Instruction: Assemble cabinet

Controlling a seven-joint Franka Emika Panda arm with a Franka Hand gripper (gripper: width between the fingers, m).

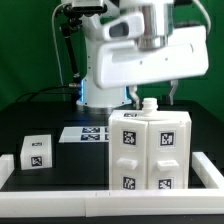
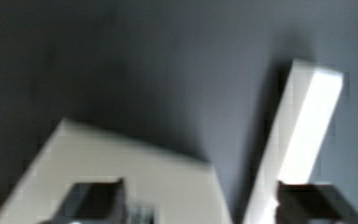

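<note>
The tool point(image 1: 153, 98) hangs wide open (holding nothing) just above the cabinet point(image 1: 148, 152)

Upright white tagged cabinet point(image 1: 148, 150), doors closed

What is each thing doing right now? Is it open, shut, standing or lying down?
tool: open, hanging just above the cabinet.
cabinet: standing upright, doors shut.
small cube: sitting alone, apart from the cabinet.
marker board: lying flat.
</note>
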